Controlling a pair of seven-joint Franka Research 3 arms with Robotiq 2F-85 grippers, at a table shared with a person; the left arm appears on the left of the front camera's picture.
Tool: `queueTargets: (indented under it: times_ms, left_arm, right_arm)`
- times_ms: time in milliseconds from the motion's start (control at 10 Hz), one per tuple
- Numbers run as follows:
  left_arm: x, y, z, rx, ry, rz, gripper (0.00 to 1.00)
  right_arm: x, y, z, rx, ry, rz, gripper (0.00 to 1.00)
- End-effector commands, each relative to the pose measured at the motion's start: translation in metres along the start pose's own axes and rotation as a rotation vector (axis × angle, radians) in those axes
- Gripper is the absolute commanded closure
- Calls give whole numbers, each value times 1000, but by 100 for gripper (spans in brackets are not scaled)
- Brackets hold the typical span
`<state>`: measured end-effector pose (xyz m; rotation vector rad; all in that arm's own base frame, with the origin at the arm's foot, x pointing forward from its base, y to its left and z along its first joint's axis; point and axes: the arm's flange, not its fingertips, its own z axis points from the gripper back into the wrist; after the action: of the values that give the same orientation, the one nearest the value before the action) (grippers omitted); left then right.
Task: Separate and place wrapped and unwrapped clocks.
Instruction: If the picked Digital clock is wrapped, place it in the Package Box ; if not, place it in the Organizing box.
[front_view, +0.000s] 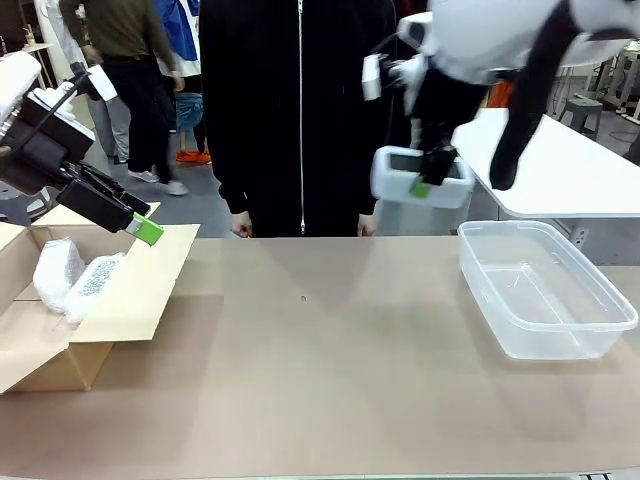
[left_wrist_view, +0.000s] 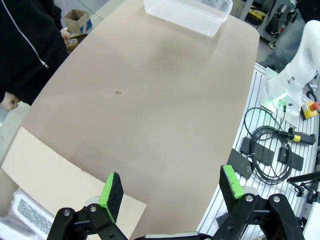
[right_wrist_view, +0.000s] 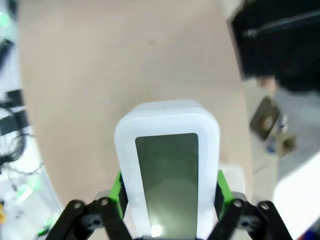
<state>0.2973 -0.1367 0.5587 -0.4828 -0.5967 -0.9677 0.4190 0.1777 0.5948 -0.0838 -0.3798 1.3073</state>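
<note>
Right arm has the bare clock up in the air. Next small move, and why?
Probably carry it right and lower toward the clear bin. The right claw is shut on the unwrapped clock, held above the table's far edge, left of the bin. The wrapped clocks already lie in the cardboard box.

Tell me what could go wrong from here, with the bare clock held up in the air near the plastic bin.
1. The right end effector holds the bare clock high above the table, not yet over the clear bin; a release now would likely drop it onto the table.
2. Its pads pinch only the clock's smooth sides, so it could slip.
3. A person's hand rests at the table's far edge, close to the carry path.
</note>
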Motion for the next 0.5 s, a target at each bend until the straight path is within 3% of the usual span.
queueTargets:
  times_ms: [0,100,400]
  left_arm:
    - [0,0,-1,6,3,4,0]
    - [0,0,-1,6,3,4,0]
    - [0,0,-1,6,3,4,0]
  right_arm:
    - [-54,7,-16,-80,-24,-350,20]
    - [-86,2,-23,-92,-61,-460,20]
    - [-165,-20,-57,-163,22,-797,20]
